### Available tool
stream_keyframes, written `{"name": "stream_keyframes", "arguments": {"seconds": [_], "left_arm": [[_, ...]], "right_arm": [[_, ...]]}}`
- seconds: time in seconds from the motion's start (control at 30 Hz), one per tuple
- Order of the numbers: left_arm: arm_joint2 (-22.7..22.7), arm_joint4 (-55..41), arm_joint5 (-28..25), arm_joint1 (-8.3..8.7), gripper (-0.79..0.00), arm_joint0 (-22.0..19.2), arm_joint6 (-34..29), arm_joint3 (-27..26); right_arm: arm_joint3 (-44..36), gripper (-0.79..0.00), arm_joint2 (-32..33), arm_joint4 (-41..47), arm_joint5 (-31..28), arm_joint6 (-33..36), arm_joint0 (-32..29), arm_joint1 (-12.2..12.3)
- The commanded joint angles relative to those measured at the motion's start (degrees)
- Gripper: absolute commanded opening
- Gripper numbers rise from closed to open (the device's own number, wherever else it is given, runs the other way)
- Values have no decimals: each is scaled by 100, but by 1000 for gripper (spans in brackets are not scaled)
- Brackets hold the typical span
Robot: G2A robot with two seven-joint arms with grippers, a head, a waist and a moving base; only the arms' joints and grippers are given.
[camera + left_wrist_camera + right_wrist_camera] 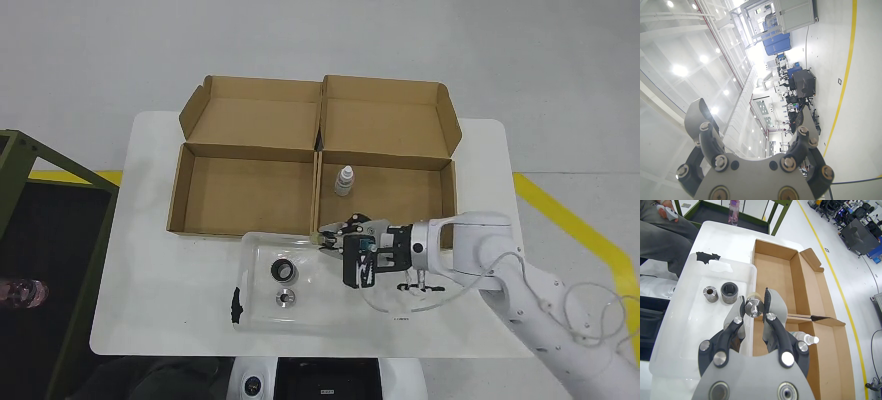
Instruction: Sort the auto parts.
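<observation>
My right gripper (754, 304) is shut on a shiny metal part (753, 308) with a stepped tip, held above the far rim of the clear plastic bin (674, 317). In the top view the same gripper (338, 232) hovers at the bin's (262, 310) back edge, near the seam between the two cardboard boxes. Two parts lie in the bin: a dark ring bearing (728, 292) (284, 269) and a small steel cylinder with a hole (710, 294) (288, 297). My left gripper (753, 111) is open, pointing up at the hall ceiling with nothing between its fingers.
Two open cardboard boxes stand behind the bin: the left one (240, 192) bare, the right one (400, 195) holding a small white spray bottle (344, 180) (806, 339). Black tape (236, 305) marks the bin's left rim. A green cart (40, 270) stands left of the table.
</observation>
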Motion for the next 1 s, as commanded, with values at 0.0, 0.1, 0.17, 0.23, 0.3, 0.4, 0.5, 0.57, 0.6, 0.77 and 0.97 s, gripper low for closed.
{"name": "stream_keyframes", "arguments": {"seconds": [0.0, 0.1, 0.17, 0.23, 0.3, 0.4, 0.5, 0.57, 0.6, 0.77, 0.97], "left_arm": [[0, 0, 0, 0, 0, 0, 0, 0], [0, 0, 0, 0, 0, 0, 0, 0], [0, 0, 0, 0, 0, 0, 0, 0], [0, 0, 0, 0, 0, 0, 0, 0], [0, 0, 0, 0, 0, 0, 0, 0], [0, 0, 0, 0, 0, 0, 0, 0], [0, 0, 0, 0, 0, 0, 0, 0], [0, 0, 0, 0, 0, 0, 0, 0], [0, 0, 0, 0, 0, 0, 0, 0], [0, 0, 0, 0, 0, 0, 0, 0], [0, 0, 0, 0, 0, 0, 0, 0]], "right_arm": [[61, -785, 97, 90, -29, 130, -18, 19], [232, -785, 252, 282, -63, 326, -59, 50], [319, -785, 316, 383, -106, 447, -68, 64], [426, -785, 360, 411, -118, 552, -46, 73], [556, -785, 368, 424, -109, 613, -10, 70], [837, -785, 328, 425, -78, 711, 72, 55], [1166, -785, 266, 414, -112, 773, 215, 31], [1379, -785, 232, 405, -111, 754, 330, 10], [1473, -785, 216, 365, -100, 770, 395, 0], [1904, -785, 90, 184, -75, 787, 700, -60], [2440, -785, -192, 49, -83, 784, 1047, -167]]}}
